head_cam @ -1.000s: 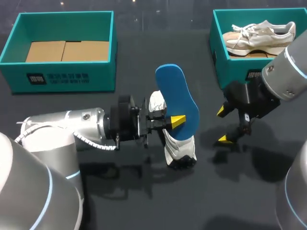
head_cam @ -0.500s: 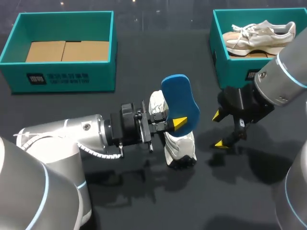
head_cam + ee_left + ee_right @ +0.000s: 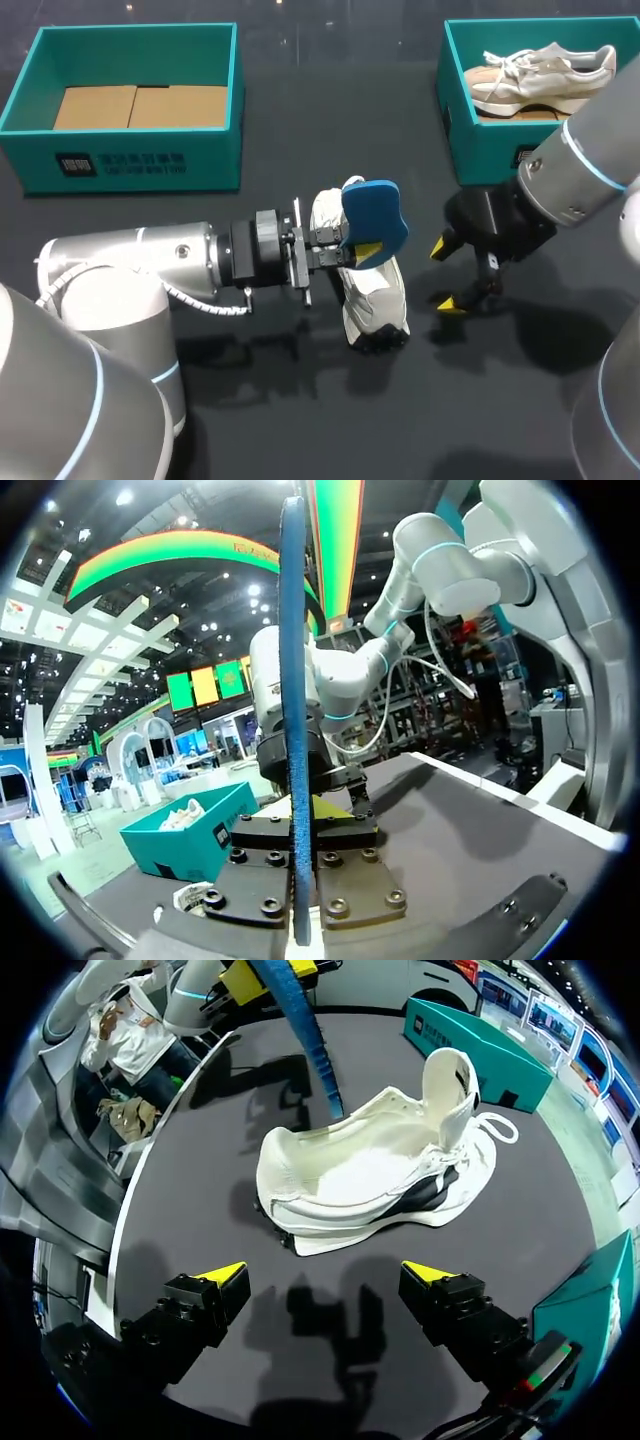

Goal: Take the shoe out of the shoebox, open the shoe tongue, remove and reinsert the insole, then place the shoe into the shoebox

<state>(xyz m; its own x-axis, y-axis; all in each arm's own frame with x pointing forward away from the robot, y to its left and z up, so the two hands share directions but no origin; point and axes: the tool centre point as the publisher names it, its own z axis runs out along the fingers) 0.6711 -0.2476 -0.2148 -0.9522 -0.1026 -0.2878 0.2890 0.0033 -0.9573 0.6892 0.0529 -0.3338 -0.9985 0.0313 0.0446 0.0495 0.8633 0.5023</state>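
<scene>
Fingers of the left gripper [image 3: 362, 252] are clamped on the blue insole [image 3: 372, 212] — it stands nearly upright over the white shoe [image 3: 375, 295]. The shoe lies mid-table, long axis far-to-near. The right gripper [image 3: 444, 274] hangs beside it — wide apart, empty.

The dark bench [image 3: 300, 420] was lit from above. Soft shadows were cast beside the shoe [image 3: 375, 300] and both arms; overlapping ones were seen ahead of the right gripper [image 3: 328, 1275], so several lamps were probably used. Mild sheen was noted on the left arm [image 3: 130, 265].
</scene>
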